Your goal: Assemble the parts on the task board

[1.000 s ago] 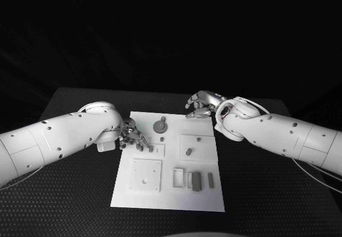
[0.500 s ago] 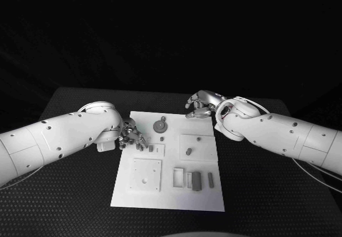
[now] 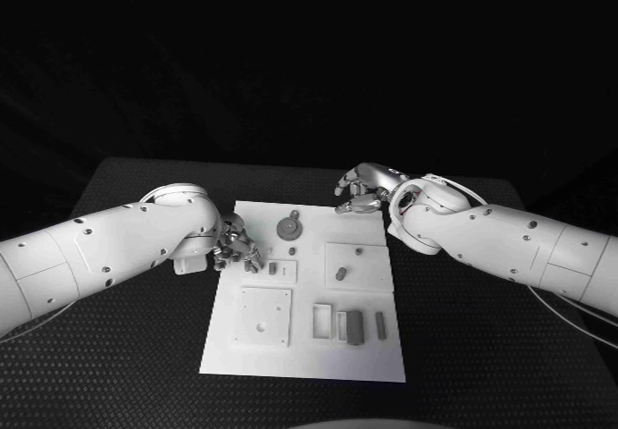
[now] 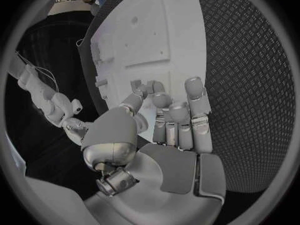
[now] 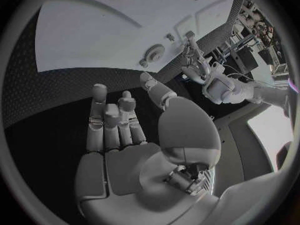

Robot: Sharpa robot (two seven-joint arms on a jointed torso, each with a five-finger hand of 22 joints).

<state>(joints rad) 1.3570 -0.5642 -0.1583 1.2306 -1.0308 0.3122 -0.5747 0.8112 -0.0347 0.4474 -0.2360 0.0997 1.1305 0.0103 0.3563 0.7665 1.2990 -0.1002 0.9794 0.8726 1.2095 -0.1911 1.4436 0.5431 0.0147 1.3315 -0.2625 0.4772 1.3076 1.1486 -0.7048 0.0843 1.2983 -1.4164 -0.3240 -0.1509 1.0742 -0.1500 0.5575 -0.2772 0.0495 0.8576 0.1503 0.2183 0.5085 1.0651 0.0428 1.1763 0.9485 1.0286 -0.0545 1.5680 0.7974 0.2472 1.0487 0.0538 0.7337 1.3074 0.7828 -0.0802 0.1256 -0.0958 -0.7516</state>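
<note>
On the black table (image 3: 129,295), lying lengthwise away from the robot and taking up the middle: the white task board (image 3: 303,353). Flanked by two white arms, left arm (image 3: 104,246) and right arm (image 3: 515,237), reaching in from either side.

At the board's left edge, near its far end: the left hand (image 3: 236,248), fingers bent down and bunched over a small grey part (image 3: 255,265). Looks curled in the left wrist view, thumb tip close to a fingertip — cannot tell whether anything is pinched there. Just past the board's far right corner: the right hand (image 3: 362,191), hovering above the table. Shows a bare palm in the right wrist view, fingers fairly straight and a little apart, holding nothing.

On the board itself: a round grey part (image 3: 291,230) at the far end, a short peg (image 3: 341,273) in the square field at mid-right, two dark bars (image 3: 358,325) side by side toward the near end.

Compared with a second ago, hardly altered — at most a slight shuffle of the left fingers, arms and parts in the same places. Suggests a pause or a fine adjustment at the small part, with assembly barely begun.

No brands, labels or legible writing anywhere.
</note>
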